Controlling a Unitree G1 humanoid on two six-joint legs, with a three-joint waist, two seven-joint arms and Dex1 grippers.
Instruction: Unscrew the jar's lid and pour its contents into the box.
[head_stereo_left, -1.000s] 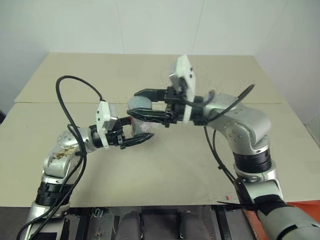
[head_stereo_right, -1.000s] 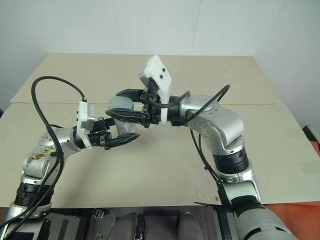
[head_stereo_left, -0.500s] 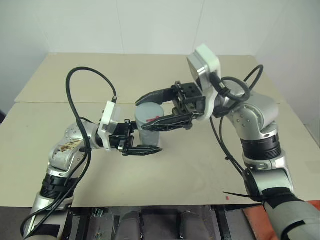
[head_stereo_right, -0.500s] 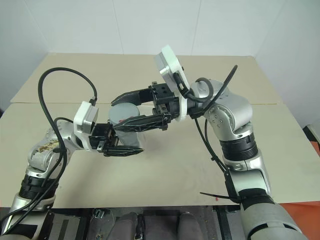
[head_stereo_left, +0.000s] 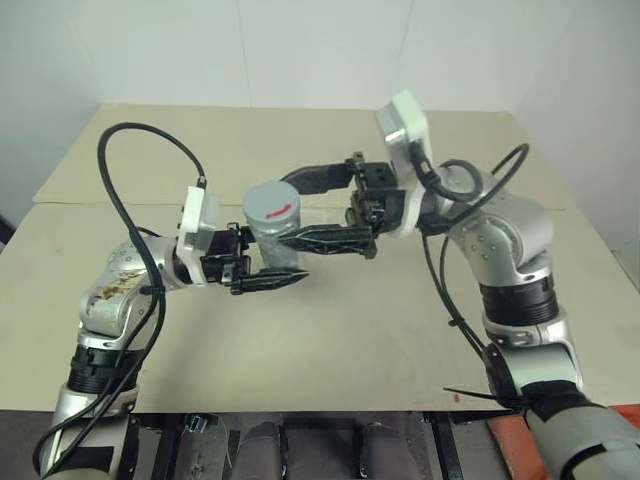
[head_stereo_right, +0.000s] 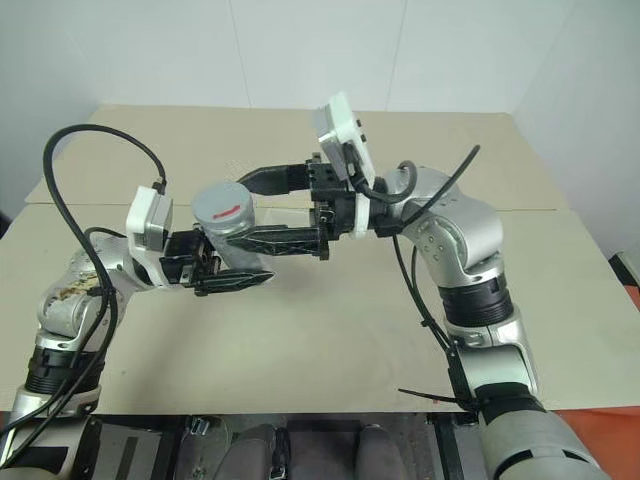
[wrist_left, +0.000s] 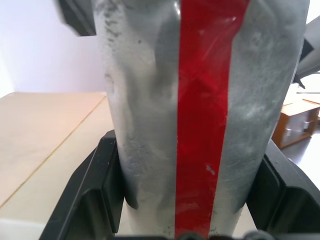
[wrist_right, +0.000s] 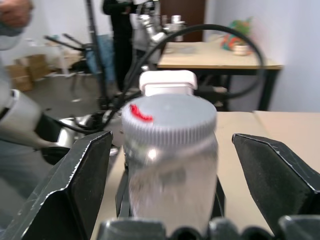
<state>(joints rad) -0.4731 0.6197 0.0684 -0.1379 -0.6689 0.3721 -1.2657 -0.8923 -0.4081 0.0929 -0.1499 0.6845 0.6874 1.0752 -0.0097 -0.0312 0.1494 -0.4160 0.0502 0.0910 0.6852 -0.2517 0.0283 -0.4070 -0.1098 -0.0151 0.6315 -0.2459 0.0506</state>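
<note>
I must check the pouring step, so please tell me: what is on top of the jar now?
The grey lid with a red mark sits on top of the jar. The jar under the lid is see-through.

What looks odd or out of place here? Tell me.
Nothing looks spilled or damaged. The jar is upright in the left claw, lid still on. The right claw stands open around the lid without touching it.

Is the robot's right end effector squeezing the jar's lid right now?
No. The right end effector has its two black fingers spread wide, with gaps on both sides of the grey lid.
</note>
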